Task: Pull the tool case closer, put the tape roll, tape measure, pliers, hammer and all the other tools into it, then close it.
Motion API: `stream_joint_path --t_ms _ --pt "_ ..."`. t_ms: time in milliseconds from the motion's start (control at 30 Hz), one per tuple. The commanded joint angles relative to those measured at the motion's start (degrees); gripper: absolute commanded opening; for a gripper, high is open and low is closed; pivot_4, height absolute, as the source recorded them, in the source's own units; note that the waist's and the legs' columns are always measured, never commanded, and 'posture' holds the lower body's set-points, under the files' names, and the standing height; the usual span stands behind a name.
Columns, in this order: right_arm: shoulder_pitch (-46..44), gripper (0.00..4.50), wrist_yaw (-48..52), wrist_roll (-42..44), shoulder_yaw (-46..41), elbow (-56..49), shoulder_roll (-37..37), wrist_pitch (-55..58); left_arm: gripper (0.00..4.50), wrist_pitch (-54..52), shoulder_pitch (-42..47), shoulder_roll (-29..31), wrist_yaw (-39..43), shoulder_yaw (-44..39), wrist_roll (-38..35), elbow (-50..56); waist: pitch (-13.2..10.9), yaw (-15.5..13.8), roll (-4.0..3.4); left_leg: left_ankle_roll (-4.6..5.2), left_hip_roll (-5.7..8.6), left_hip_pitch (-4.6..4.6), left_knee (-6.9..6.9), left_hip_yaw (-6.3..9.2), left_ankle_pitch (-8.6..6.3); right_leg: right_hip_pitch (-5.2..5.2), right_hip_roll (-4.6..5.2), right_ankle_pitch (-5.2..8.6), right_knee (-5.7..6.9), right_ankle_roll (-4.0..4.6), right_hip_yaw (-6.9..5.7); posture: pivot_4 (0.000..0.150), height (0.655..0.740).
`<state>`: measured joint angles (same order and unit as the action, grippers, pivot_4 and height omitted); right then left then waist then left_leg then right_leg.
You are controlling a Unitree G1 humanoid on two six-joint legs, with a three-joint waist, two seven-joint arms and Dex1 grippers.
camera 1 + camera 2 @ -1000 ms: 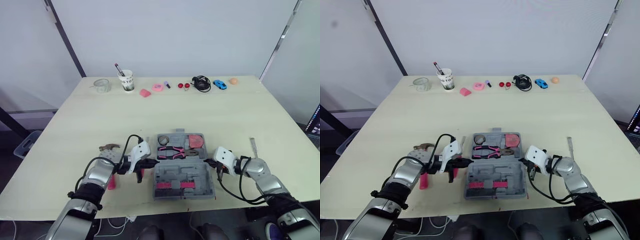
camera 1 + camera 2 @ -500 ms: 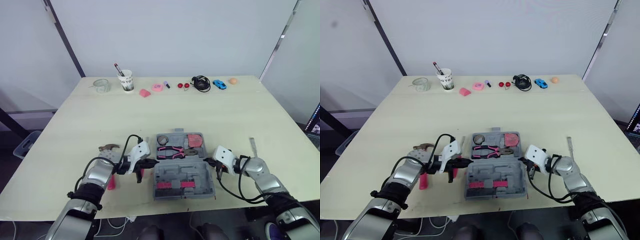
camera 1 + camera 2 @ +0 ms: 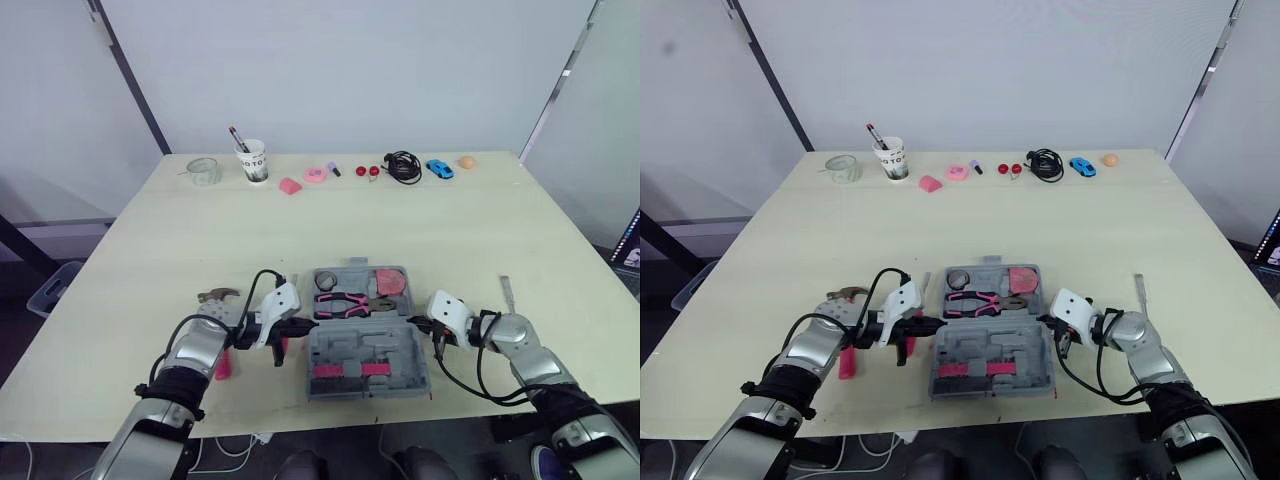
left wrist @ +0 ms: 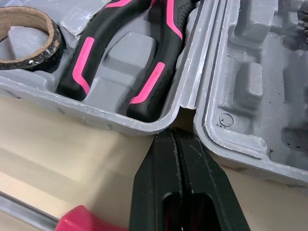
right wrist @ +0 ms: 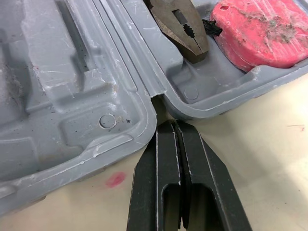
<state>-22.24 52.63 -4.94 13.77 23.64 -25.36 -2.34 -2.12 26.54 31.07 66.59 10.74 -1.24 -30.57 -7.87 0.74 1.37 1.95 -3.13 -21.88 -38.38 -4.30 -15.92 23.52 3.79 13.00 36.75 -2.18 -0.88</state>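
The tool case [image 3: 345, 352] lies open on the table [image 3: 400, 230], close to the near edge and about midway across, its two grey halves spread flat. The far half holds three things: a tape roll [image 4: 29, 13] in the left pocket, pink-and-black pliers [image 3: 343, 302] lying across the middle, and a pink tape measure [image 5: 260, 29] in the right pocket. The near half is moulded grey plastic with bare recesses and two pink patches near its near edge.

The hammer [image 3: 218, 296] lies on the table left of the case, its head to the far side and its pink handle running towards the near edge under the left arm. A slim tool [image 3: 506, 291] lies on the table right of the case, apart from it.

The left gripper [image 4: 173, 137] has its fingers pressed together and holds nothing. Its tip sits at the notch where the two halves meet on the case's left side. The right gripper [image 5: 174, 126] is likewise pressed together and empty, with its tip at the matching notch on the right side. I cannot tell whether either tip touches the plastic.
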Motion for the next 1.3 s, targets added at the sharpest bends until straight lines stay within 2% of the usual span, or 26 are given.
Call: stream_joint_path --t_ms 33,367,800,1133,1300 --pt "0.4 0.00 1.7 0.8 1.8 -2.9 0.9 -0.1 0.02 0.1 -1.0 -0.9 0.0 1.5 0.6 0.1 0.0 0.0 0.00 0.00 0.00 0.01 0.00 0.00 0.00 0.00 0.00 0.00 0.00 0.00 0.00 0.150 0.7400" --pt "1.3 0.00 3.7 1.6 2.2 -4.3 0.7 2.0 0.02 -0.3 -1.6 -0.8 -0.1 1.4 0.4 1.0 0.0 0.0 0.00 0.00 0.00 0.01 0.01 0.00 0.00 0.00 0.00 0.00 0.00 0.00 0.00 0.150 0.7400" --pt "1.3 0.00 0.1 0.3 -0.4 -2.1 -1.5 -0.4 0.02 -1.1 -1.9 0.1 0.0 0.4 -0.3 2.6 0.0 0.0 -0.01 0.00 0.00 0.02 0.02 0.00 0.00 0.00 0.00 0.00 -0.01 0.00 0.03 0.150 0.7400" --pt "5.6 0.00 -0.9 6.0 -6.0 -8.3 -4.8 2.1 0.02 -6.3 -7.1 3.6 -0.6 -4.8 -6.1 15.2 0.0 -0.1 0.01 0.00 -0.03 -0.12 0.04 0.10 -0.01 0.08 0.02 0.01 -0.13 -0.01 0.04 0.150 0.7400" --pt "8.3 0.00 -2.2 6.1 -7.0 -11.6 -6.0 1.8 0.02 -8.1 -11.7 5.6 -1.1 -7.8 -8.9 20.4 -0.1 0.0 0.00 0.00 -0.04 -0.09 0.05 0.13 -0.01 0.09 0.02 0.01 -0.11 -0.01 0.06 0.150 0.7400"
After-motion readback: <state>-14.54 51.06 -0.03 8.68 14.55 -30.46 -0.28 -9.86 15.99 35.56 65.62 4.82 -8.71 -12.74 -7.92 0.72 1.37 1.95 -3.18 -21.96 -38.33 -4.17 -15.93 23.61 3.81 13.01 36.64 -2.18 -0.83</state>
